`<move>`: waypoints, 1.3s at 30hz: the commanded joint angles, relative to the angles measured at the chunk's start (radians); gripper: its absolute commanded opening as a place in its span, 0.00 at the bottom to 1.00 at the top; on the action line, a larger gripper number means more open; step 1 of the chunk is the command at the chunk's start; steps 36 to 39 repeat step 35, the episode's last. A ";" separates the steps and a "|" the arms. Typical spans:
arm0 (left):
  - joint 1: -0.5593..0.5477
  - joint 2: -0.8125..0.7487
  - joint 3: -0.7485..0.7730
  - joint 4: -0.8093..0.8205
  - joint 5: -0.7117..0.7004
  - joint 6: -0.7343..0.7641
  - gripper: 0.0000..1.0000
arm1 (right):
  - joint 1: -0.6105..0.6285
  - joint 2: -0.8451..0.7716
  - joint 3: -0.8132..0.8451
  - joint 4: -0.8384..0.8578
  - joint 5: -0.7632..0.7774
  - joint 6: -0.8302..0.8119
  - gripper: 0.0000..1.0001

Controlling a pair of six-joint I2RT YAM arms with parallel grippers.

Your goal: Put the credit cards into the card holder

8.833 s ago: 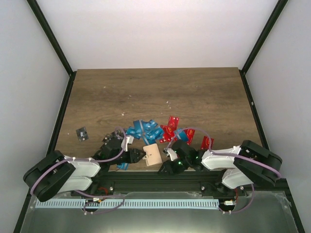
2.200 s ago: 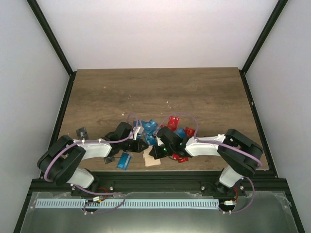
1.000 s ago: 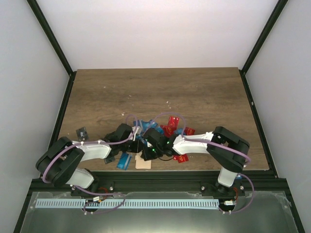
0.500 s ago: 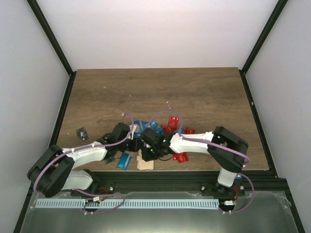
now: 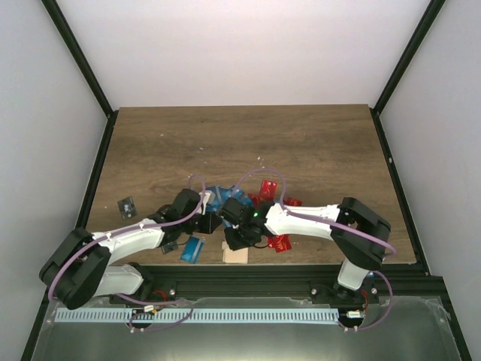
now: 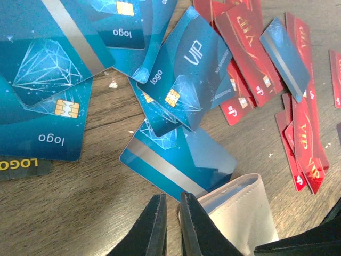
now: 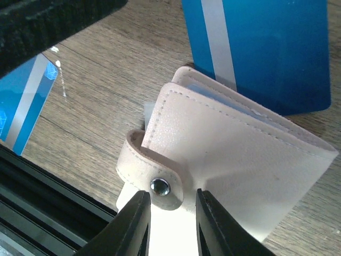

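At the near edge of the tabletop, the right gripper points down at the card holder. Its fingers stand a little apart, with the holder's strap and metal snap lying between their tips. Whether either finger presses on the pale leather I cannot tell. The holder lies flat on the wood, its strap end toward the left.

A striped blue card juts from the holder's far edge. Its near end is hidden among the holder's layers, so I cannot tell whether it sits in a pocket or merely beneath.

The left gripper has its fingers almost together, with only a thin slit between them and nothing visible in it. Their tips hang just beside the holder's corner, close to the same striped card.

Beyond them the other credit cards lie scattered and overlapping. The blue ones are on one side and the red VIP ones are fanned on the other.

In the top view a single blue card lies near the front edge, left of the holder. A black card sits alone, well apart toward the left side.
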 commanded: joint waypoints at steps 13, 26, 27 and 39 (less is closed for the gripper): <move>-0.005 -0.177 0.082 -0.156 -0.088 0.026 0.16 | -0.036 -0.172 0.044 0.011 0.146 -0.035 0.46; -0.001 -0.462 0.164 -0.355 -0.426 0.022 1.00 | -0.296 -0.658 -0.180 0.286 0.483 -0.317 1.00; -0.001 -0.471 0.169 -0.367 -0.437 0.020 1.00 | -0.296 -0.674 -0.187 0.290 0.483 -0.323 1.00; 0.000 -0.520 0.231 -0.448 -0.470 0.012 1.00 | -0.320 -0.686 -0.248 0.331 0.482 -0.352 1.00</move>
